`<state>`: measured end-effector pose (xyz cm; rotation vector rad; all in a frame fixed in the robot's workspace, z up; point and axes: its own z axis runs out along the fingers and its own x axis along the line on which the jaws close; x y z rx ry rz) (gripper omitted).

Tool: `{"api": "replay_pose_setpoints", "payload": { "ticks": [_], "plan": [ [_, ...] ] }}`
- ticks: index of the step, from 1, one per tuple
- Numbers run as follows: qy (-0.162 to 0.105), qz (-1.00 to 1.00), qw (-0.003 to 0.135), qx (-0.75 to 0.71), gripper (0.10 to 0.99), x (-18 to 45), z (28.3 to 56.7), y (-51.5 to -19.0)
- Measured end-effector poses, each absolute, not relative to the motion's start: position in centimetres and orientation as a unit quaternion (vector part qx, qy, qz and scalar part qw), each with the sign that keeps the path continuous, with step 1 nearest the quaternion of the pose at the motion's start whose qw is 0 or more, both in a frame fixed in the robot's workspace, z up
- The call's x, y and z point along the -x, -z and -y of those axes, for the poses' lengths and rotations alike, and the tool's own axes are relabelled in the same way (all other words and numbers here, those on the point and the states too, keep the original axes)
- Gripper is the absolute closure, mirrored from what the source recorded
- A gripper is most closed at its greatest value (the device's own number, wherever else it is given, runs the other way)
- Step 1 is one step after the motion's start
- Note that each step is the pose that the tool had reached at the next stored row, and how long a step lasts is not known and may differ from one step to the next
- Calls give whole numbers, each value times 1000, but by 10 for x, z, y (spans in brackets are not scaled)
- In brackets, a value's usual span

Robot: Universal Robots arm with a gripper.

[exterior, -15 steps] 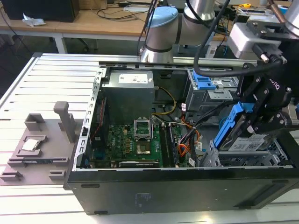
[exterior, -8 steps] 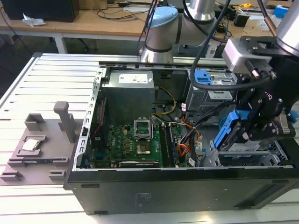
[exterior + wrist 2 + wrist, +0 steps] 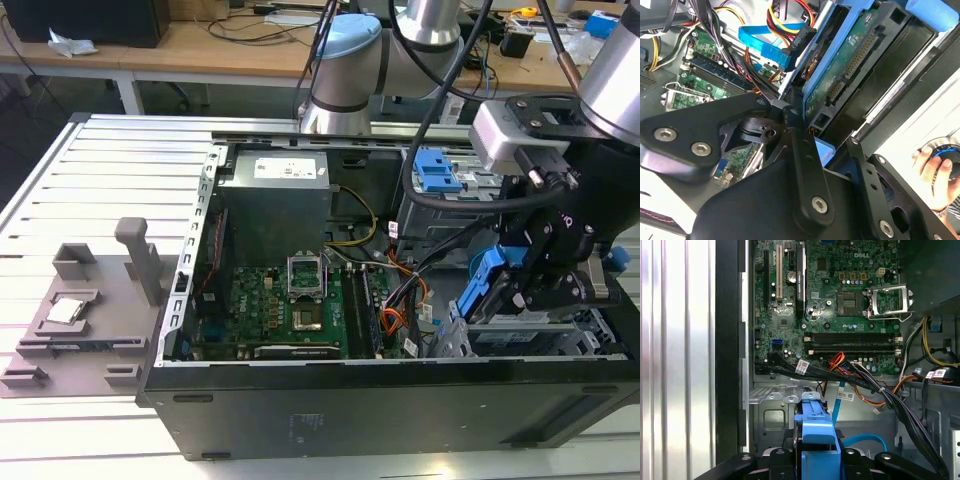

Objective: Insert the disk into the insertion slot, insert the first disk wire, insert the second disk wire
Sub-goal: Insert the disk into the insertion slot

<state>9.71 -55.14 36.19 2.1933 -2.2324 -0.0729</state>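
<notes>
Over the insertion slot [image 3: 545, 338] at the exterior view's right, fingers [image 3: 890, 460] clamp the tilted disk [image 3: 817, 432]: best level it, square it, steer clear of cables [image 3: 875, 387].

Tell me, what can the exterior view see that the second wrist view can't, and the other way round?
The exterior view takes in the whole black computer case, the grey tray on the slatted table at the exterior view's left, and the arm. The second wrist view adds the green underside of the disk and a person's hand. Both show the gripper holding the blue-framed disk, plus the green motherboard.
</notes>
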Motion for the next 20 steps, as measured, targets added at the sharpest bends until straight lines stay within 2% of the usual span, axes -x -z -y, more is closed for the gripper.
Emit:
{"api": "replay_pose_setpoints", "payload": {
  "ticks": [8,9,10,15,16,17,18,19,20],
  "plan": [
    [23,713,5,-701,722,-97,551,-362],
    [23,713,6,-701,710,-97,551,-362],
    [23,713,6,-701,647,-97,551,-362],
    [23,713,6,-701,647,-97,551,-362],
    [23,713,6,-701,663,-97,551,-362],
    [23,713,6,-701,725,-97,551,-362],
    [23,713,6,-701,725,-97,551,-362],
    [23,713,6,-701,851,-97,551,-362],
    [23,713,6,-701,851,-97,551,-362]
  ]
}}
